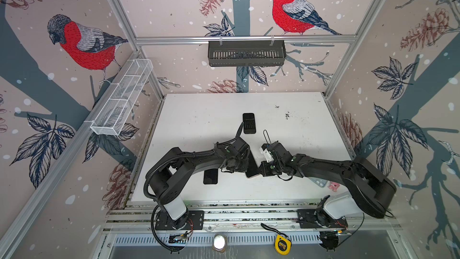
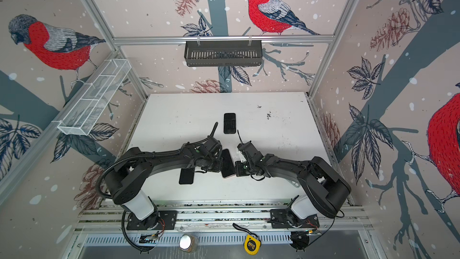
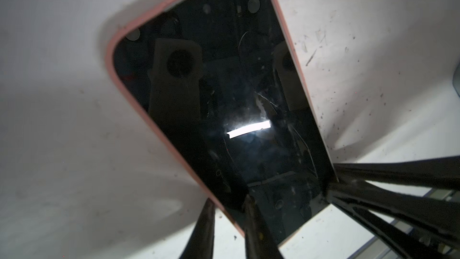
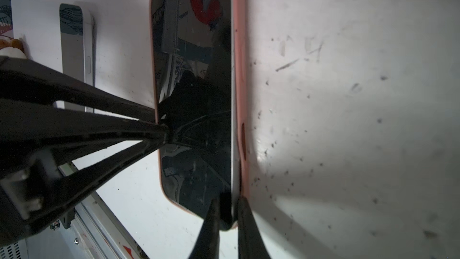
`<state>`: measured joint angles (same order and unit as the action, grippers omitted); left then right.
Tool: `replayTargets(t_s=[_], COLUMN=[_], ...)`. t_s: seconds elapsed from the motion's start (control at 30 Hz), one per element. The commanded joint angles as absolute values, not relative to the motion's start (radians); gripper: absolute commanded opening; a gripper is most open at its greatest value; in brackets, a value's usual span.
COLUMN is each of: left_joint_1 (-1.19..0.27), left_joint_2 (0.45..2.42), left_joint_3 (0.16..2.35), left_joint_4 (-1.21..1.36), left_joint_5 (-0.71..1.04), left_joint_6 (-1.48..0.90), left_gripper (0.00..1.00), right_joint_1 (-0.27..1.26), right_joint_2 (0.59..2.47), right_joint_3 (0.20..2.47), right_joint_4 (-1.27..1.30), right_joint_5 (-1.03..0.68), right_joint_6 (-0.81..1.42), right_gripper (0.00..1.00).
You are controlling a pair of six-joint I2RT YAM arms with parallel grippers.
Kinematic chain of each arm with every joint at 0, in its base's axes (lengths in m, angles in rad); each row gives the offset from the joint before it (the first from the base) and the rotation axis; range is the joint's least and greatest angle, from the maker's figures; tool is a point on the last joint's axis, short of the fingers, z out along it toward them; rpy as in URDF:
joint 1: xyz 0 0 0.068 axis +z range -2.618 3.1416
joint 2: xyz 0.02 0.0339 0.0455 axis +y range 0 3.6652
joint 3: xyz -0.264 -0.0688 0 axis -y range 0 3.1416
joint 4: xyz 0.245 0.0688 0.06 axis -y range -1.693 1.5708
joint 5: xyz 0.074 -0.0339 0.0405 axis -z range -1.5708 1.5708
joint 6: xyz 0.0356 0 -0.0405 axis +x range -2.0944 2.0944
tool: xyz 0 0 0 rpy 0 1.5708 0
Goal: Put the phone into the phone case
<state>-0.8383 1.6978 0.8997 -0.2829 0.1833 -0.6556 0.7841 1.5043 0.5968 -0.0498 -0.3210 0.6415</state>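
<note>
Right wrist view: phone [image 4: 194, 95] lies screen-up inside the pink phone case [image 4: 240, 71] at mid-tabletop [image 4: 348, 120], long axis running front to back. Its silver edge stands proud along one long side. My right claw [image 4: 229, 200] is clamped on that side near a corner. My left claw [image 3: 227, 203] is part open around the opposite case rim.
</note>
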Motion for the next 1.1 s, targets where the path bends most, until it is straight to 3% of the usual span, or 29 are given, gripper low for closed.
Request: replayTargets(t_s=[0.0,0.43,0.67,0.93,1.0,1.07], left_joint_1=[-0.842,-0.842,-0.842,-0.838,-0.836,-0.834], left_joint_2=[1.718,1.710,1.707,1.698,1.692,1.689], left_joint_3=[0.893,0.881,0.866,0.857,0.855,0.851], left_joint_4=[-0.285,-0.280,-0.271,-0.275,-0.277,-0.278], left_joint_5=[0.215,0.211,0.210,0.206,0.204,0.204], left_joint_6=[-0.646,-0.644,-0.643,-0.635,-0.635,-0.633], left_gripper=[0.22,0.21,0.22,0.22,0.22,0.22], right_joint_1=[0.818,0.884,0.893,0.891,0.890,0.881], right_joint_2=[1.574,1.653,1.629,1.498,1.452,1.406], right_joint_3=[0.583,0.636,0.673,0.771,0.769,0.760], right_joint_4=[-0.214,-0.330,-0.357,-0.431,-0.426,-0.415], right_joint_5=[-0.240,-0.051,-0.041,-0.018,-0.010,-0.007], right_joint_6=[0.598,0.602,0.601,0.581,0.576,0.578], right_gripper=[0.02,0.00,0.01,0.39,0.44,0.44])
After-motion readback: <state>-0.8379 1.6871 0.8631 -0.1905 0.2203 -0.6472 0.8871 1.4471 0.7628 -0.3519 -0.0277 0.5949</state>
